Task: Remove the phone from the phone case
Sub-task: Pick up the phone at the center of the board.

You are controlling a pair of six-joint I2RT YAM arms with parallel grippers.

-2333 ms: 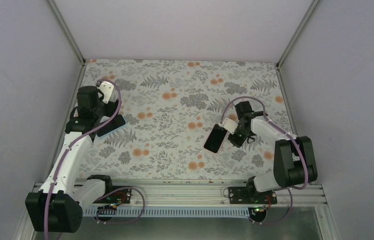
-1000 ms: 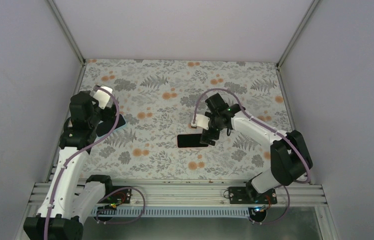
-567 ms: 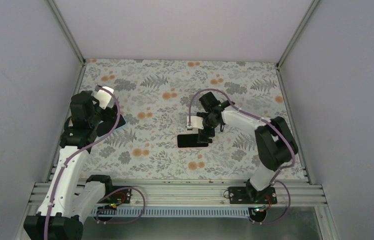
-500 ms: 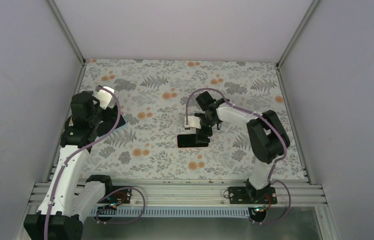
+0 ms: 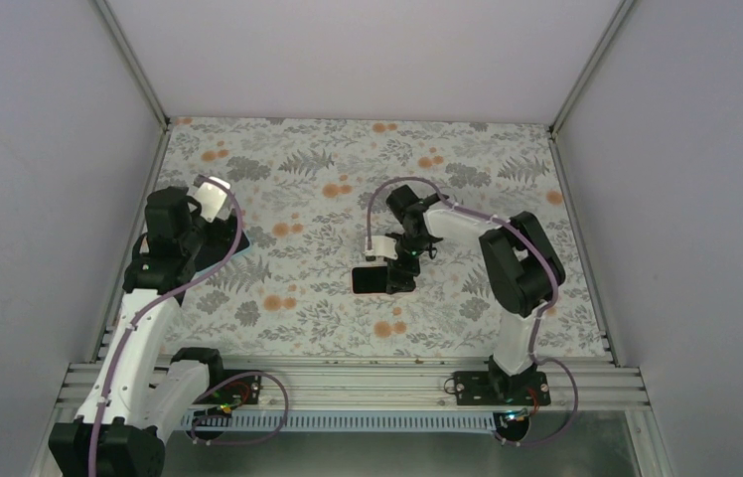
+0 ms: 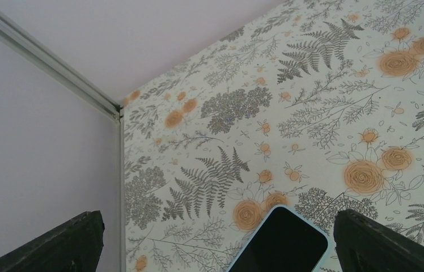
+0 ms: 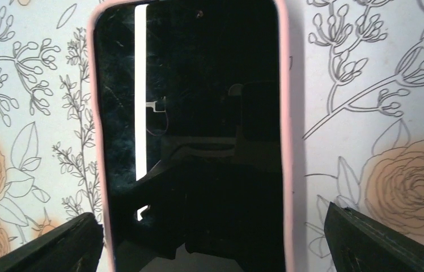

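A phone with a black screen in a pink case (image 5: 377,280) lies flat on the floral table mat, and fills the right wrist view (image 7: 190,130). My right gripper (image 5: 404,264) is open and low over the phone's right end, with a finger on each side of the case (image 7: 215,243). A second phone with a black screen in a light blue case (image 6: 282,241) lies at the left, partly hidden under my left arm in the top view (image 5: 231,248). My left gripper (image 5: 211,235) is open and empty above it (image 6: 221,243).
The floral mat (image 5: 328,179) covers the table between grey walls. The left wall and its metal corner rail (image 6: 51,62) stand close to my left gripper. The aluminium base rail (image 5: 348,383) runs along the near edge.
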